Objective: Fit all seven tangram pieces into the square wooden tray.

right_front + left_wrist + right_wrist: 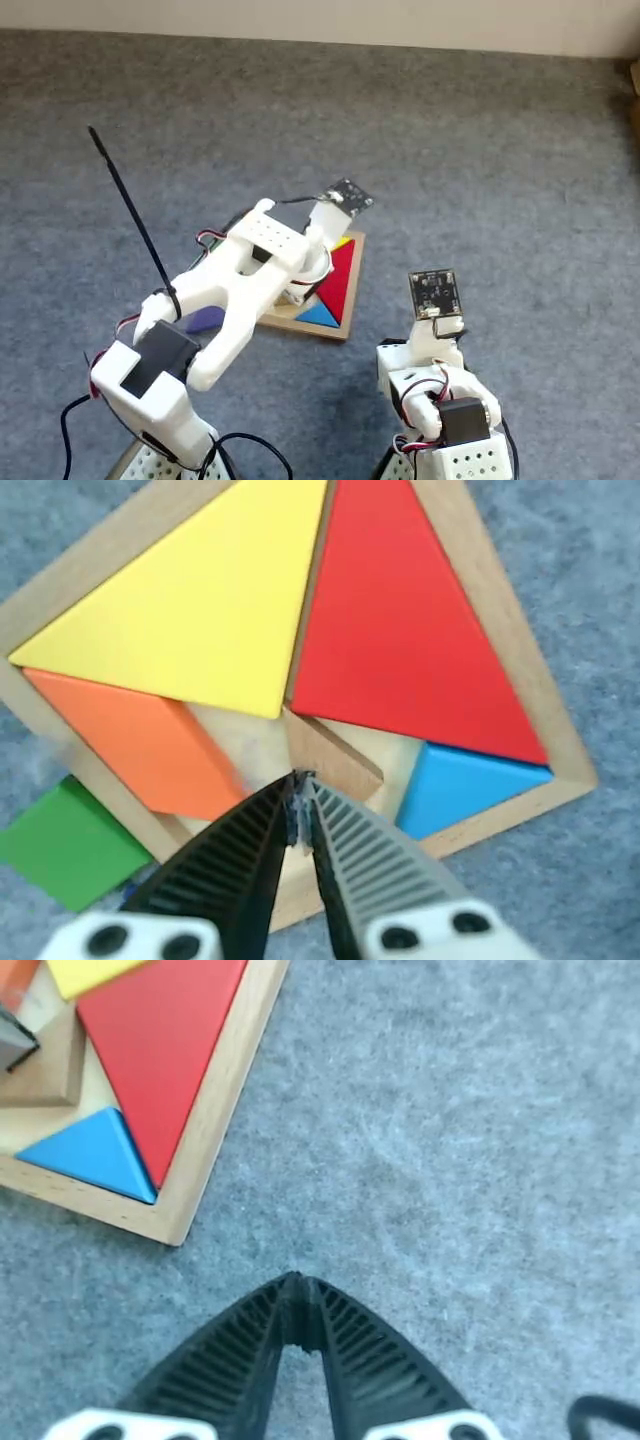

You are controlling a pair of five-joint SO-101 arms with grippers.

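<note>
Tray: the square wooden tray [498, 610] lies flat on the carpet, partly filled.
Pieces in the tray: a large yellow triangle [200, 610] and a large red triangle [400, 640] meet along one edge. An orange piece [140, 740] lies under the yellow one and a small blue triangle [460, 785] sits in a corner. A bare-wood piece [335, 758] lies mid-tray with pale tray floor on both sides.
Pieces outside the tray: a green piece [70, 845] lies just beside the rim on the orange side. A purple piece [205, 320] is near the same side, partly hidden under an arm.
Handling: the pieces are probably light, stiff, thin wood with smooth painted faces that could slip. The best hold is likely a pinch across two opposite edges, and the carpet's give may let the fingertips sink beside a flat piece.
Left gripper [298, 805]: jaws closed together, nothing between them, with the tips over a corner of the bare-wood piece.
Right gripper [298, 1310]: jaws closed and empty, above the carpet, near the tray's blue-triangle corner.
Surface: grey short-pile carpet [480, 150].
Room: a pale wall strip [400, 20] beyond the carpet.
</note>
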